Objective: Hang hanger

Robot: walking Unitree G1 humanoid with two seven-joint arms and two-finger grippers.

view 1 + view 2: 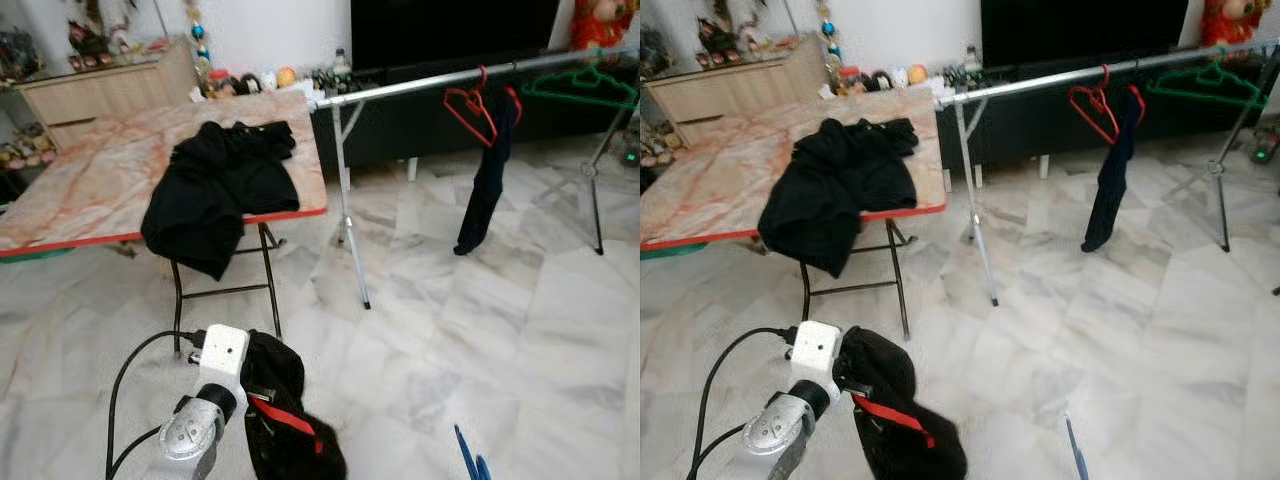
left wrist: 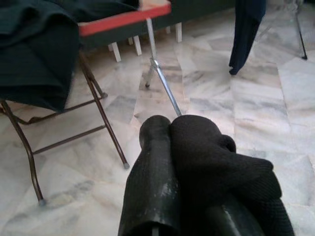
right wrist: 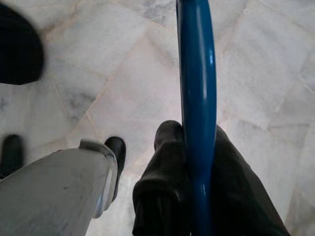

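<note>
A: What has the left gripper (image 2: 170,147) got?
B: Its two black fingers are clenched on a black garment (image 1: 285,405) with a red stripe across the cloth. The bundle hangs low over the marble floor (image 1: 480,330), on the near side of the folding table (image 1: 80,180) and well short of the clothes rail (image 1: 440,80).

A: And the right gripper (image 3: 197,162)?
B: Clamped around a blue hanger (image 3: 197,98); the blue bar runs straight up between the fingers in the wrist view. From the head, only the blue tip (image 1: 467,455) shows, low over the floor, well apart from the rail and on its near side.

A: What is on the rail already?
B: A red hanger on the rail (image 1: 470,105) carrying a dark blue garment (image 1: 485,190) that hangs down toward the floor, and just beside it, further from the table, a green hanger (image 1: 580,88). The rail stands beside the table's far corner.

A: Anything on the table?
B: A heap of black clothes (image 1: 215,190), draped over the edge nearest the robot
</note>
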